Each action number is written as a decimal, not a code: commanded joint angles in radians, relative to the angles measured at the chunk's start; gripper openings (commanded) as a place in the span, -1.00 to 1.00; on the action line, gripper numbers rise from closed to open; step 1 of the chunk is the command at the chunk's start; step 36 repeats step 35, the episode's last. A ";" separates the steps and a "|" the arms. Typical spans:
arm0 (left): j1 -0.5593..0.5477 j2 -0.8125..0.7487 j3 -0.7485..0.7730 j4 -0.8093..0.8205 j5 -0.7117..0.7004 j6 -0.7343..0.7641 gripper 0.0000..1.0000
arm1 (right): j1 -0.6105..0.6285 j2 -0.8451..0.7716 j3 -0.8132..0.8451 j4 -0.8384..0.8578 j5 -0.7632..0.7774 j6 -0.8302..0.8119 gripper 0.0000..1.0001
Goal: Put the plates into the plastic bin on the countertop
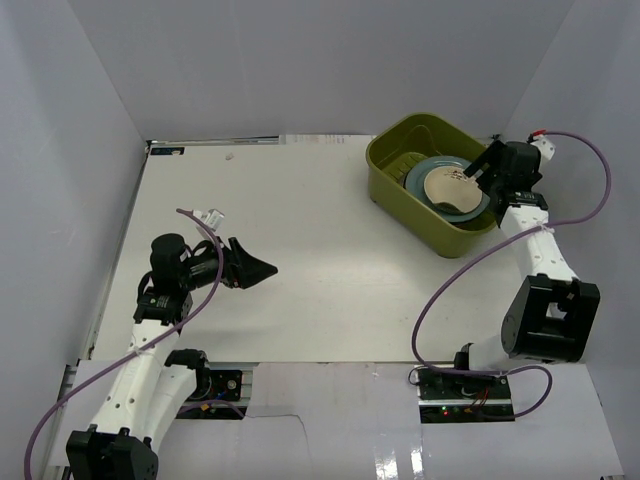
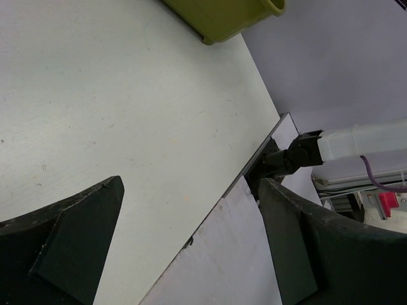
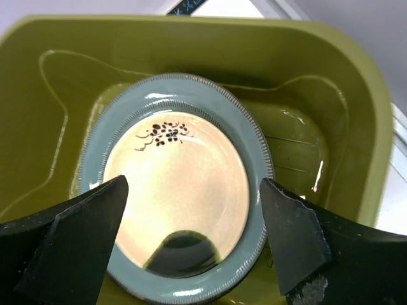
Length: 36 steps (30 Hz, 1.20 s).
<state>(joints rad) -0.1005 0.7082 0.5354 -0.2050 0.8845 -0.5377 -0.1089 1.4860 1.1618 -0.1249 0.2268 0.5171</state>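
Right tool (image 3: 193,184) is wide, empty; below it, cream plate (image 3: 184,203) on teal plate (image 3: 255,143) in bin (image 3: 359,95). Left tool (image 2: 191,184) wide too.

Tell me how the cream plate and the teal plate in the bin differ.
Size: the cream plate is smaller than the teal plate. Pose: the cream plate lies on top, the teal plate under it. Look: the cream plate bears a small dark sprig; the teal plate shows only a ridged rim. Both are round, glossy, and lie in the bin.
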 commanded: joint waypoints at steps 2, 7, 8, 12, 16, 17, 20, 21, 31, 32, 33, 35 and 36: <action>0.001 -0.004 -0.006 0.015 0.018 0.019 0.96 | 0.003 -0.134 0.044 -0.024 0.013 -0.005 0.80; 0.002 -0.023 -0.006 0.018 0.008 0.019 0.96 | 0.011 -0.283 -0.030 -0.050 -0.113 0.011 0.80; 0.002 -0.027 -0.003 0.018 0.007 0.018 0.96 | 0.012 -0.311 -0.052 -0.047 -0.138 0.023 0.80; 0.002 -0.042 0.043 0.032 0.016 -0.010 0.96 | 0.035 -0.479 -0.195 0.025 -0.305 0.092 0.80; 0.002 -0.062 0.148 0.050 0.008 -0.042 0.96 | 0.087 -0.643 -0.309 0.146 -0.496 0.168 0.80; 0.002 -0.064 0.203 0.052 -0.005 -0.050 0.96 | 0.107 -0.665 -0.320 0.168 -0.529 0.172 0.80; 0.002 -0.058 0.312 0.061 -0.022 -0.070 0.96 | 0.170 -0.746 -0.359 0.267 -0.658 0.192 0.80; 0.002 -0.055 0.337 0.070 -0.031 -0.076 0.96 | 0.193 -0.766 -0.366 0.281 -0.681 0.192 0.80; 0.002 0.007 0.463 0.197 -0.015 -0.157 0.96 | 0.209 -0.892 -0.284 0.294 -0.745 0.117 0.80; 0.002 0.010 0.453 0.234 -0.012 -0.162 0.96 | 0.209 -0.891 -0.272 0.283 -0.742 0.107 0.80; 0.002 0.010 0.442 0.246 -0.012 -0.163 0.96 | 0.209 -0.885 -0.266 0.257 -0.741 0.092 0.80; 0.002 0.013 0.410 0.254 -0.004 -0.166 0.96 | 0.209 -0.882 -0.258 0.248 -0.739 0.084 0.80; 0.002 0.013 0.410 0.254 -0.004 -0.166 0.96 | 0.209 -0.882 -0.258 0.248 -0.739 0.084 0.80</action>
